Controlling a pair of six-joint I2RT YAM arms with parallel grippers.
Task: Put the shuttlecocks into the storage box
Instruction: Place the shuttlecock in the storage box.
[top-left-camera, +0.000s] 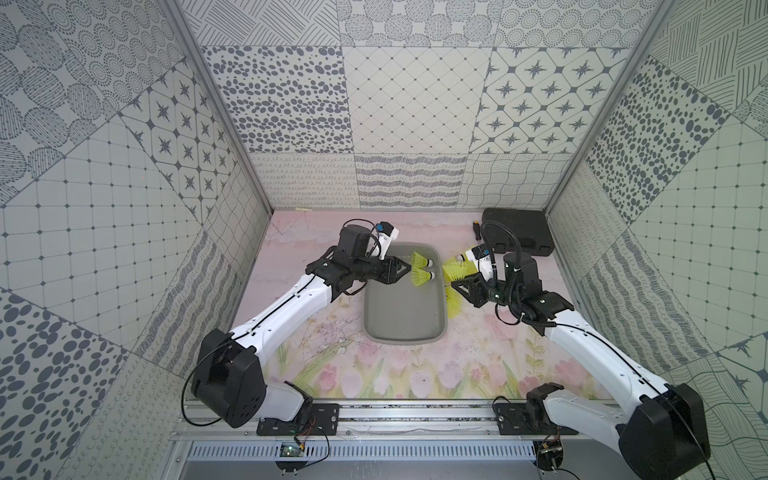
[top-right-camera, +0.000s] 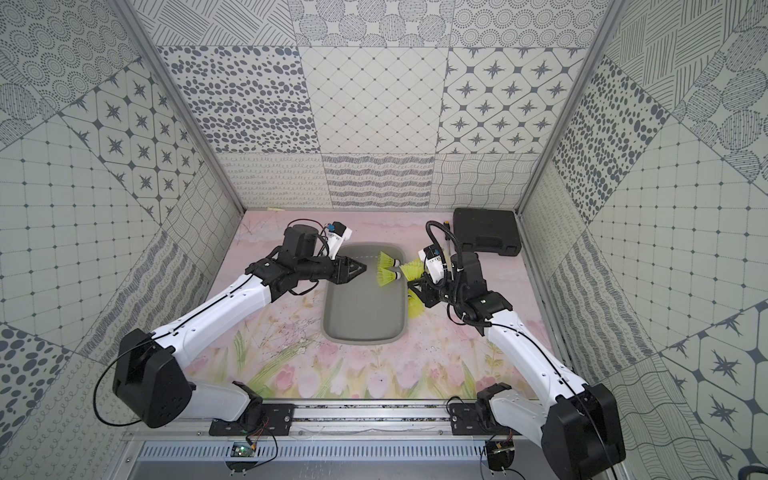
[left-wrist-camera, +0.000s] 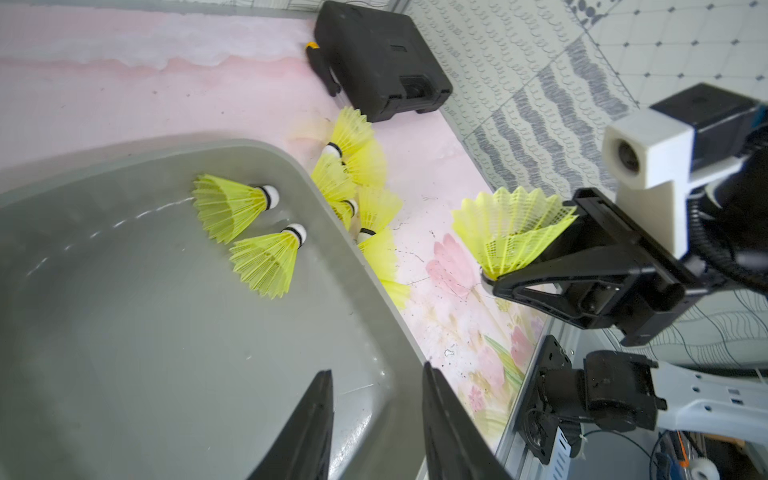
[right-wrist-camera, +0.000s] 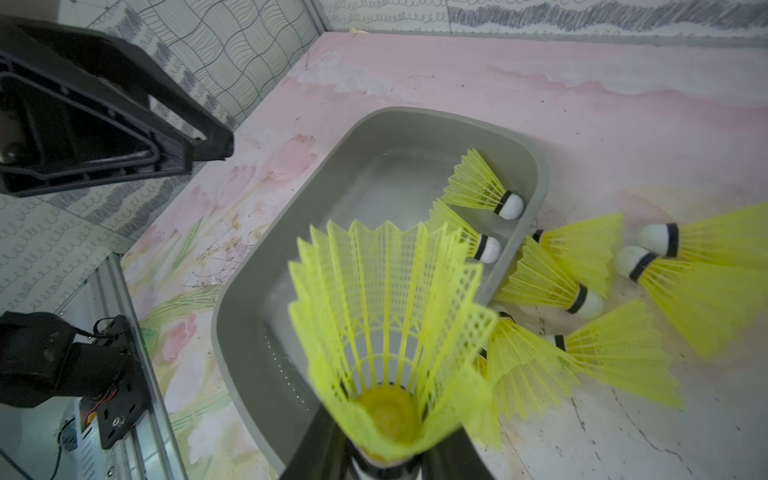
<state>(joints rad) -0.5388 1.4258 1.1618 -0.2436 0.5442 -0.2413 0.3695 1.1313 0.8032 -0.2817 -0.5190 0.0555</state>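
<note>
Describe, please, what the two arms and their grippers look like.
The left arm and right arm have white shells, black joints and thin black cables along them. The left gripper and right gripper are black, with triangular open-frame fingers and a white camera each; a ribbed black hose loops over the right wrist.

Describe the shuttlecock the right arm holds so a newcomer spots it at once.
Find the shallow grey plastic storage tray on the floral table. Beside its long edge nearest the right arm, the right gripper is shut on one neon yellow-green plastic shuttlecock. Unlike those lying in the tray or on the table, it is pinched by its tip, skirt opening upward.
</note>
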